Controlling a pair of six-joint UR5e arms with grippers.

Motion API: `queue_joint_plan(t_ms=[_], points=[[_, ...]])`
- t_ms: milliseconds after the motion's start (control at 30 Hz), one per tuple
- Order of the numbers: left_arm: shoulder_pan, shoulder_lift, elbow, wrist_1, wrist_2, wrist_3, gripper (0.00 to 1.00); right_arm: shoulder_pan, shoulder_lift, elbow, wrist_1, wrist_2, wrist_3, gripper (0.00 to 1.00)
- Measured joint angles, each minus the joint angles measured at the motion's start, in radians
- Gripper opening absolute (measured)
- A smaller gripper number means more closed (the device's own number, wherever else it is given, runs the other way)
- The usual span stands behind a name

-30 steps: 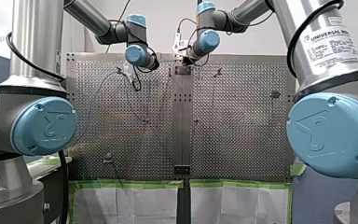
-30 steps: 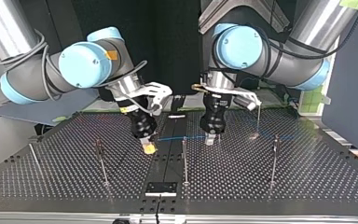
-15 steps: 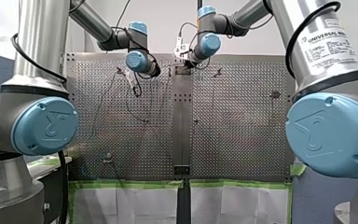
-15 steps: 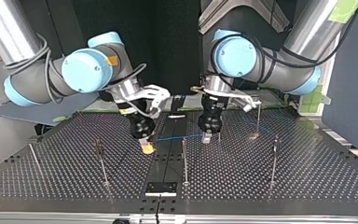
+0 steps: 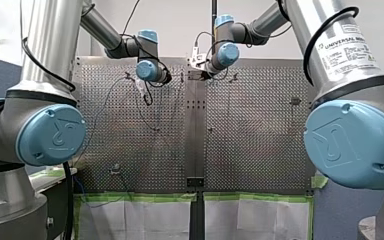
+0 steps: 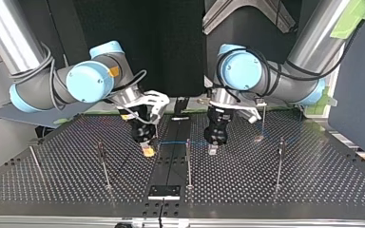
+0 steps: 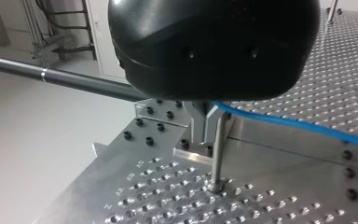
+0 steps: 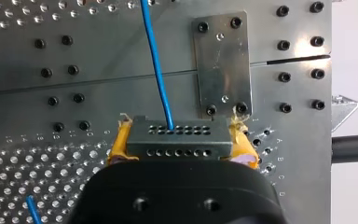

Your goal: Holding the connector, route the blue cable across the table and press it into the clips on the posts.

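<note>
Grey perforated metal forms the counter (image 6: 313, 183), the largest thing in front of me, and both of my silver, blue-jointed arms reach over its middle strip. In the top view my right arm (image 6: 83, 83) comes in at the left and my left arm (image 6: 247, 71) at the right. My right gripper (image 6: 148, 151) hangs low over the counter. Its yellow-padded fingers (image 8: 120, 142) are clamped on the two ends of the small grey metal connector block (image 8: 177, 140), which has two rows of little holes across its face. My left gripper (image 6: 213, 150), black-bodied, hangs near it on the other side of the middle strip. In the left wrist view the cable comes out from under it, but I cannot tell whether it is gripped there. Several thin upright metal posts stand on the counter, and the centre post (image 6: 188, 164) rises between the two grippers. The thin blue cable (image 8: 157, 70) leaves the connector block's upper row of holes. It runs level from my right gripper past the top of the centre post to my left gripper, then on toward the top view's right. Whether it sits in that post's clip I cannot tell.
</note>
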Motion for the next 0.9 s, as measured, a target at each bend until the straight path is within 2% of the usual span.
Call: queue_joint_plan(t_ms=[400,667,900], points=[[0.019,-0.093,0.097,-0.029,0.028,-0.002,0.0,-0.054,0.009,-0.017,-0.011,-0.045,0.015,0.0],[0.043,-0.153,0.165,-0.018,0.036,-0.009,0.0,-0.086,0.057,-0.061,-0.012,-0.053,0.019,0.0],[0.063,-0.169,0.18,-0.017,0.046,-0.011,0.0,-0.105,0.084,-0.09,-0.016,-0.06,0.02,0.0]])
